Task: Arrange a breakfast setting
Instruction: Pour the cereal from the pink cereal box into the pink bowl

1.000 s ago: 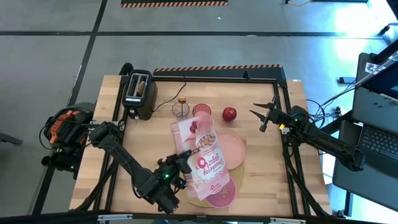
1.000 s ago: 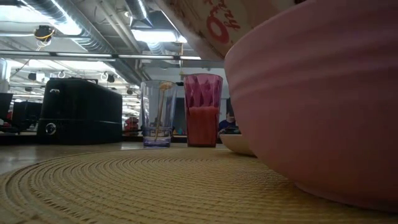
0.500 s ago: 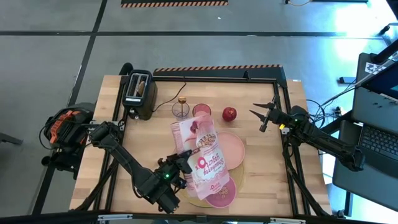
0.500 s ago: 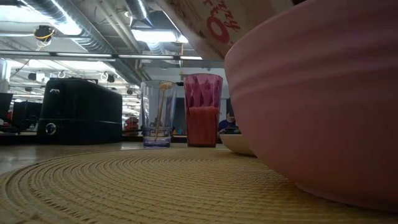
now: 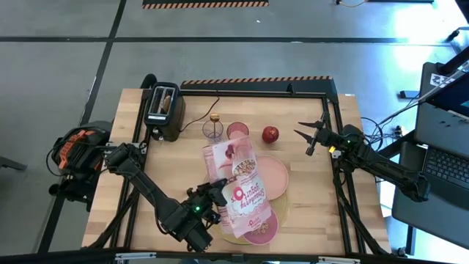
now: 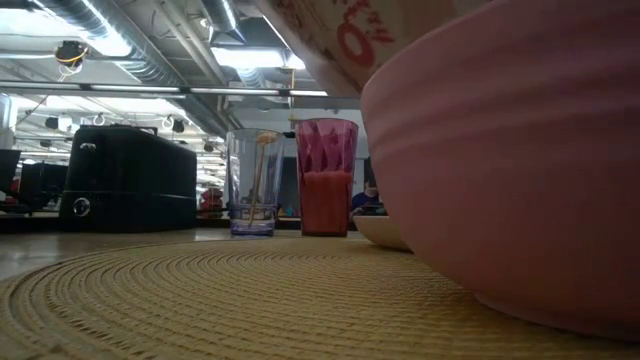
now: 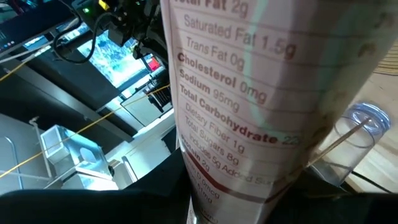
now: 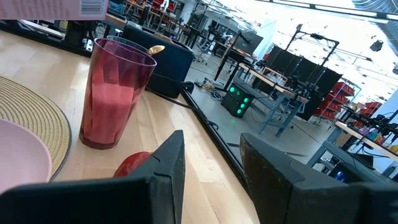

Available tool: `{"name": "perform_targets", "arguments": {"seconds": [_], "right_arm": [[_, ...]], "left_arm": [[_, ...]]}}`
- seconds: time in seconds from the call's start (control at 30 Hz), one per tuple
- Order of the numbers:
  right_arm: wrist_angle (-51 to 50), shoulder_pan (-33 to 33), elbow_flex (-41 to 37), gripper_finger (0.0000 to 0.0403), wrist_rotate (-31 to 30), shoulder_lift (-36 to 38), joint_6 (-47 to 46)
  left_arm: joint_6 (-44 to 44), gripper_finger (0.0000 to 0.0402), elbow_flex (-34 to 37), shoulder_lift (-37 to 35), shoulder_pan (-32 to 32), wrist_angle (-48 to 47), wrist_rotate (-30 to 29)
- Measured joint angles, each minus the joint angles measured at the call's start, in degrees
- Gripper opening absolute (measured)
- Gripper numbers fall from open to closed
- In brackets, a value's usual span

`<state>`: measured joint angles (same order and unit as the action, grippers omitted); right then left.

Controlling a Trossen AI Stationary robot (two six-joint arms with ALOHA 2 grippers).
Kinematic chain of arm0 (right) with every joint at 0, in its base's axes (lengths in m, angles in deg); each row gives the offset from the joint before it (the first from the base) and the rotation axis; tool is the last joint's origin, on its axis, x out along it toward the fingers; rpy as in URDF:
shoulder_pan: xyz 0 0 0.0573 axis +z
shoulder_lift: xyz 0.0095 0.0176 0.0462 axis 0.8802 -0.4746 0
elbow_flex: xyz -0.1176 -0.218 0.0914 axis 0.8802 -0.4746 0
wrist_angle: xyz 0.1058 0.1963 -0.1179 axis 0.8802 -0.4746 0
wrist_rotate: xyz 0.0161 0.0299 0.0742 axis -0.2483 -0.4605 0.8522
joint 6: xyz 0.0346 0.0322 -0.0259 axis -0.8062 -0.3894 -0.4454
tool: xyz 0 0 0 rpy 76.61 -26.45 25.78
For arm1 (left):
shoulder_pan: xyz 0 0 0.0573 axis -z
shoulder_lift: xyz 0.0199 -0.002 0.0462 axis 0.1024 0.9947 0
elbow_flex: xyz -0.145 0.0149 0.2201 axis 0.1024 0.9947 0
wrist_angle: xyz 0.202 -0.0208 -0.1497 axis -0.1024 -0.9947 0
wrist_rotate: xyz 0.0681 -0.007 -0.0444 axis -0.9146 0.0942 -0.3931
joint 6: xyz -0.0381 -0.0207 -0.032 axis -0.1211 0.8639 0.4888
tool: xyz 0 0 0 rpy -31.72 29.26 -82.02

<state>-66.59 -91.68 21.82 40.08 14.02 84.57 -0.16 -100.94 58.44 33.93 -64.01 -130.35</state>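
Observation:
My left gripper is shut on the pink-and-white cereal box, which slants above the tan placemat. The box's lower end hangs over the deeper-pink bowl, which sits on the placemat beside the pale pink plate. The red apple rests on the table beyond the plate. My right gripper stands open to the apple's right, touching nothing. The gold spoon stands in a clear glass. A toast slice sticks out of the black toaster. My left gripper pinches the cereal box between its two fingers across the narrow panel with the nutrition print, at the box's left long edge about halfway along. The fingers come slanting from the table's near left. The box is lifted clear and tilted, one end low above the bowl.
A pink glass with red drink stands next to the clear glass, beyond the plate. The toaster stands at the far left of the table. A black frame rail runs along the right side by my right arm.
The cereal box has turned a little in my left gripper's hold above the bowl; its red print has shifted in the low view. Both arms have otherwise kept still.

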Motion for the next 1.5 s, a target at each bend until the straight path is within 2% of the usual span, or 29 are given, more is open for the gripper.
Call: {"name": "perform_targets", "arguments": {"seconds": [0.4, 1.5], "right_arm": [[0.0, 0.0, 0.0, 0.0127, 0.0, 0.0, 0.0], [-0.3, 0.0, 0.0, 0.0127, 0.0, 0.0, 0.0]], "left_arm": [[-2.5, 0.013, 0.0, 0.0, -0.1, 0.2, 0.0], [-1.5, 0.013, 0.0, 0.0, 0.2, -0.8, -0.6]]}}
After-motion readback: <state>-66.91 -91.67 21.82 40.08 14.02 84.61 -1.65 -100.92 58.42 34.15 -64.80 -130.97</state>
